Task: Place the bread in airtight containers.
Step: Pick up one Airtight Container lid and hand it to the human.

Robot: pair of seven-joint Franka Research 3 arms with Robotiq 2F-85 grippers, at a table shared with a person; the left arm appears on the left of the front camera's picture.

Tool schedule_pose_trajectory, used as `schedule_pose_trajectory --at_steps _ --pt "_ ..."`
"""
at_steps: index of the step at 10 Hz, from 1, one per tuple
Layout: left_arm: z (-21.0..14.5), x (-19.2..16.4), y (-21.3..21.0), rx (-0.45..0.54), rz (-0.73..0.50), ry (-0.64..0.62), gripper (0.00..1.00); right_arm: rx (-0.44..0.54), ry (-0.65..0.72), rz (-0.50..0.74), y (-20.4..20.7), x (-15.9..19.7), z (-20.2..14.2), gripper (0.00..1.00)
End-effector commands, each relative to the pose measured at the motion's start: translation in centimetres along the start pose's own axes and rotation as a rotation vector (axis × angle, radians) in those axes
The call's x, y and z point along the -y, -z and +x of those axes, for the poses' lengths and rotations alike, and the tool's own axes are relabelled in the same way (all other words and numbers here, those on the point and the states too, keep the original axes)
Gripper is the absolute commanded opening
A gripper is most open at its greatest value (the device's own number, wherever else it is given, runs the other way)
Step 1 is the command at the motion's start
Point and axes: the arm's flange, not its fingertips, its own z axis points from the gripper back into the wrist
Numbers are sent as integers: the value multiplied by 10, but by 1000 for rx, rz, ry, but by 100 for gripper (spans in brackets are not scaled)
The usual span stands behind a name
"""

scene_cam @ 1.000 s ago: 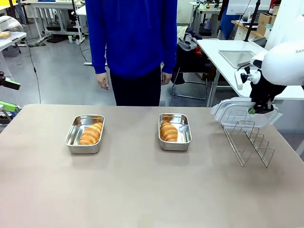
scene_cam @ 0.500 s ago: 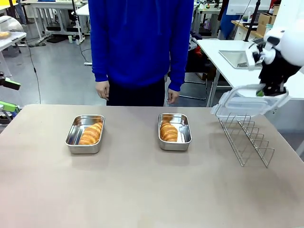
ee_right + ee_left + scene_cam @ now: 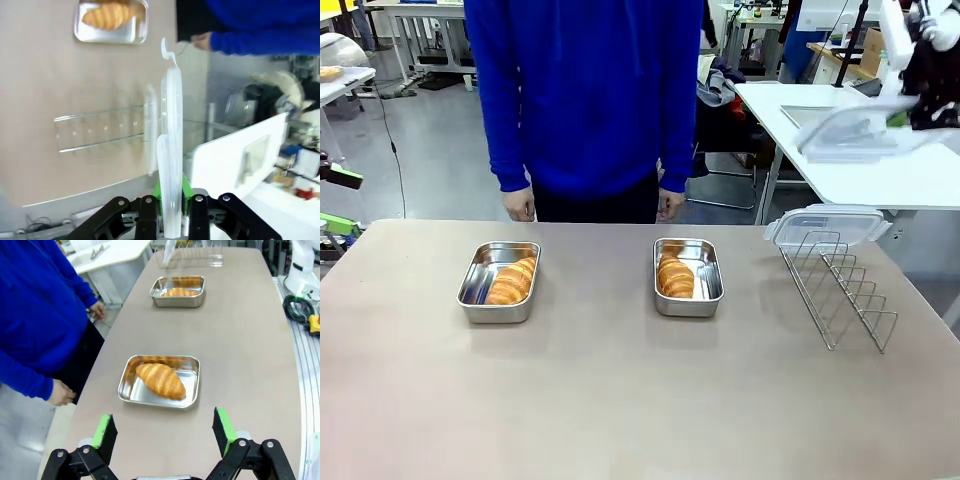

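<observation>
Left wrist view, nearest first: the left gripper (image 3: pixel 164 428) hangs over the table (image 3: pixel 250 365) with its green-padded jaws spread wide and nothing between them.

Just beyond it stands the near pan (image 3: pixel 125 390), uncovered, with one croissant (image 3: pixel 160 381) lying aslant on its floor. Farther along the table, the far pan (image 3: pixel 177 300) holds a second croissant (image 3: pixel 179 291), also uncovered.

Finding: both pieces of bread are already in their containers; neither is sealed.

Right wrist view: the right gripper (image 3: pixel 171 194) is pinched on the edge of a clear lid (image 3: pixel 171 125), seen edge-on. In the front view that lid is held high, well clear of the wire rack (image 3: pixel 840 290), where a spare lid (image 3: pixel 825 225) stands upright at the far end. A person (image 3: pixel 590 100) stands at the far edge, hands down.

Assessment: the lid appears thin, light and smooth, likely to flex or slip in a narrow edge grip. The pans look slick and may skate when pressed. The croissants look flaky and crushable; if moved, hold gently across the thick middle.
</observation>
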Motion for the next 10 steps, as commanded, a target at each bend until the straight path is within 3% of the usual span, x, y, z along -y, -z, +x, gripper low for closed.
schedule_pose_trajectory --at_steps 1,3,5,10 --pt "-1 2 3 27 13 13 100 64 -180 -198 2 -28 20 5" --pt "-1 2 3 27 13 13 100 129 -324 -283 10 -40 48 5" --pt "-1 2 3 27 13 13 100 184 -415 -281 30 -34 71 5" --pt "-1 2 3 27 13 13 100 278 -464 -225 68 -9 92 5"
